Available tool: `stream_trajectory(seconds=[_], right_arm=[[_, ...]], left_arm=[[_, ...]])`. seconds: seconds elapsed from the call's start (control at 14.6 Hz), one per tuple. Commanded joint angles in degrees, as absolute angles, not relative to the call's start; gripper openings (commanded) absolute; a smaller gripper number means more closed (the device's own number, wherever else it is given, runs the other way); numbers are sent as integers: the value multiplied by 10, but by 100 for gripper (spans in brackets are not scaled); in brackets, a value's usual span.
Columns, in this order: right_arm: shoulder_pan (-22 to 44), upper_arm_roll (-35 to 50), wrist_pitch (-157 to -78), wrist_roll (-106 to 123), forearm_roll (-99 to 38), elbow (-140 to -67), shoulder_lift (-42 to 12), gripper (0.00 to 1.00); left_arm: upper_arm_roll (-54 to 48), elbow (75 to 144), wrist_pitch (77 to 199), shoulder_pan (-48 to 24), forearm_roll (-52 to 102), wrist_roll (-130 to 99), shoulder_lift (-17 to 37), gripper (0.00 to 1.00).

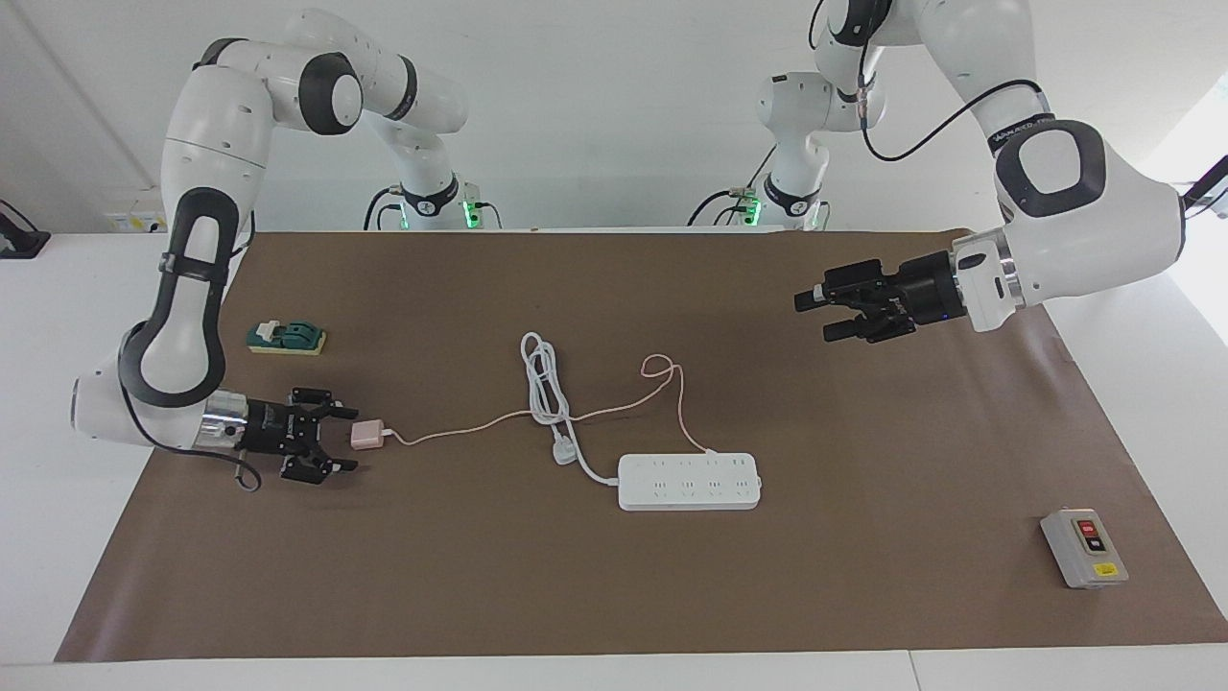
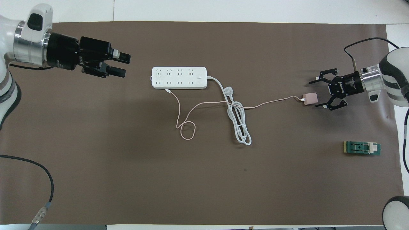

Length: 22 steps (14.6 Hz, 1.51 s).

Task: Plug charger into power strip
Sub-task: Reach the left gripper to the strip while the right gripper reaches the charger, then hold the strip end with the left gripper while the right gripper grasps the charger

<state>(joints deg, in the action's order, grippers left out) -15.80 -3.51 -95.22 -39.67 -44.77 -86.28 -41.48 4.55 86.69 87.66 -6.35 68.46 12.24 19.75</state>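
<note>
A brown mat (image 1: 595,576) covers most of the white surface (image 1: 58,451), whose bare edges frame it on every side. A plain white wall (image 1: 595,115) fills the top of the facing view. Bright light comes in at its upper right corner.

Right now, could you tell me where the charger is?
The charger lies on the mat toward the right arm's end of the table, just beyond the tips of the open fingers of the right gripper, well apart from the power strip.
</note>
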Motion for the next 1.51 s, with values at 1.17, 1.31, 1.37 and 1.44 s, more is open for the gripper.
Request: stream_trajectory(seconds=[1.17, 1.31, 1.37, 1.44], right_arm=[[-152, -31, -998, -351, -492, -904, -417, 0], [-153, -29, -996, -351, -493, -901, -414, 0], [-153, -28, -996, -351, -493, -901, -414, 0], [-153, -26, -994, -354, -493, -898, -412, 0]], left_arm=[[51, 1108, 970, -186, 1034, 365, 228, 100], [51, 1105, 983, -202, 1054, 372, 238, 100], [52, 1103, 1003, -208, 1056, 373, 243, 100], [52, 1102, 1026, -216, 1055, 374, 243, 100]])
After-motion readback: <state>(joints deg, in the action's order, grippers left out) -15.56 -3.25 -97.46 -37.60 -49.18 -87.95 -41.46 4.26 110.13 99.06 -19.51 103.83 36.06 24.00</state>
